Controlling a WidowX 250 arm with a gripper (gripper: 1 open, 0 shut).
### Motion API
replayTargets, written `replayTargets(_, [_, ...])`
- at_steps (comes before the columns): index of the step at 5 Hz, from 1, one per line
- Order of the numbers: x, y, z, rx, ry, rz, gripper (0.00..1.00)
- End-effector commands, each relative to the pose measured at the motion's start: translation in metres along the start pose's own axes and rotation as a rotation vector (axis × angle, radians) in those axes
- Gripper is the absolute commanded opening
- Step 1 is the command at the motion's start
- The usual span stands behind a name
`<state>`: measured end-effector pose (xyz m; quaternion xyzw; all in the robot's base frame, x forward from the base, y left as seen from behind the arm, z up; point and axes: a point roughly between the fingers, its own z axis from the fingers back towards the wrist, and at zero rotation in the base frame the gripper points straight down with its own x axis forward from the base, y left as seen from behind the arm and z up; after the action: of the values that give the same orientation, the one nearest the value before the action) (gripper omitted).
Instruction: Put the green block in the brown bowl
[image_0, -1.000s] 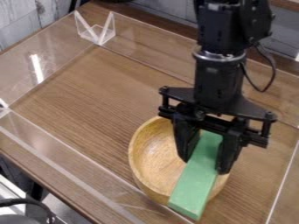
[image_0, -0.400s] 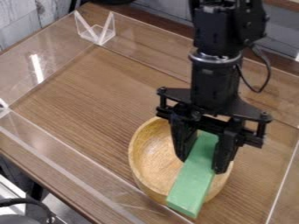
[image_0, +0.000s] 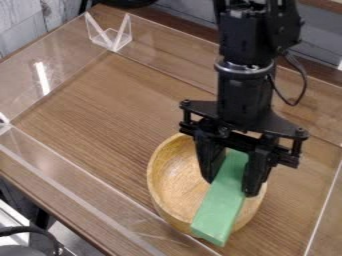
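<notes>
Evidently the gripper (image_0: 235, 172) was clamped on the green block (image_0: 222, 211) at its upper end, over the brown bowl (image_0: 168, 170). It looked stiff and light.

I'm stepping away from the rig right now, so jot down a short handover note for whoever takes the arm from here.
Gripper: shut on the green block, pointing steeply down.
Green block: held by its upper end, tilted, lower end hanging over the near rim of the brown bowl.
Brown bowl: on the wooden table, under the gripper.
Done: block picked up and brought over the bowl.
Left: get the block fully inside the bowl, then release.
</notes>
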<state>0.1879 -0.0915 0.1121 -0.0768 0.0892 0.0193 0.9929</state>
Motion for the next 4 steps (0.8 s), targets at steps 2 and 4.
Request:
replayTargets(2, [0.0057, 0.0025, 0.0028, -0.011, -0.027, -0.009, 0.00])
replayTargets(4, [0.0086, 0.0044, -0.0008, -0.012, -0.025, -0.020, 0.00])
